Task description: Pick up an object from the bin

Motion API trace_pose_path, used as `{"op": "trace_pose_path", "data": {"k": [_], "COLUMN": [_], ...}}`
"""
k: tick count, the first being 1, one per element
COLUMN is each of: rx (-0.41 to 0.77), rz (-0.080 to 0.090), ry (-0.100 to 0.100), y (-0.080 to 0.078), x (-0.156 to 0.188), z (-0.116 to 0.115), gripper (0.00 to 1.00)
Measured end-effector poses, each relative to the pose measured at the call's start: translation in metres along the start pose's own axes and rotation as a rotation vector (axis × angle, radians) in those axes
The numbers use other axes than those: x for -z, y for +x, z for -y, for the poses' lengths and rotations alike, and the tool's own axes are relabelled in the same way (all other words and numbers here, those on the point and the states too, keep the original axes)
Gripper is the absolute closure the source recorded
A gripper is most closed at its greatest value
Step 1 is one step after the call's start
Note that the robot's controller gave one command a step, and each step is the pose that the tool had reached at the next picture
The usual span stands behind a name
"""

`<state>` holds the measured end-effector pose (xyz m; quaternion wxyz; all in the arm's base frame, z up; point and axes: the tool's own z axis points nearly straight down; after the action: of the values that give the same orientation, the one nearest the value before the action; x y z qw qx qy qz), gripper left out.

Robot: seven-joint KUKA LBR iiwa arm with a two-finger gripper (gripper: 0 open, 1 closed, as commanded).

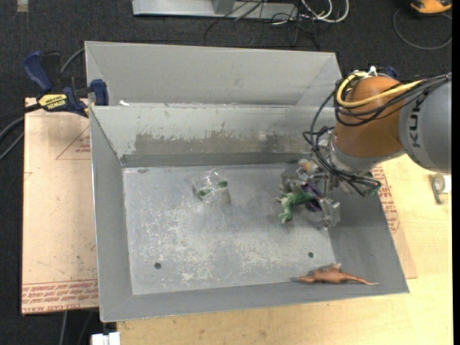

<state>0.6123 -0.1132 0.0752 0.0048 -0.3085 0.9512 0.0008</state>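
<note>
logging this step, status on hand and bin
Hand low at bin's right, beside green toy. Orange lizard by front wall, clear piece left of centre, both well apart. Nothing blocking.

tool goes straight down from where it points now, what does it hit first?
Most likely the green toy figure at the bin's right side, lying close against the tool on its left. Depth is unclear, so it may instead meet the bin floor beside the figure.

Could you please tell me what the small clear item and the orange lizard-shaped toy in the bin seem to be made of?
Small clear crumpled item: likely thin glossy plastic; see-through, with bright glints. Orange lizard-shaped toy: probably moulded plastic or rubber, matt; one even colour.
</note>
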Motion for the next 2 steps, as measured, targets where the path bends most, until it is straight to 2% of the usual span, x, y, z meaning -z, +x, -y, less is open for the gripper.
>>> {"op": "trace_pose_path", "data": {"k": [1,2], "rx": [-0.416,-0.416], "rz": [0.007,0.007], "ry": [0.004,0.004], "y": [-0.0275,-0.0273], "x": [0.0032,0.0032], "z": [0.0138,0.0138], "gripper": [1.00,1.00]}}
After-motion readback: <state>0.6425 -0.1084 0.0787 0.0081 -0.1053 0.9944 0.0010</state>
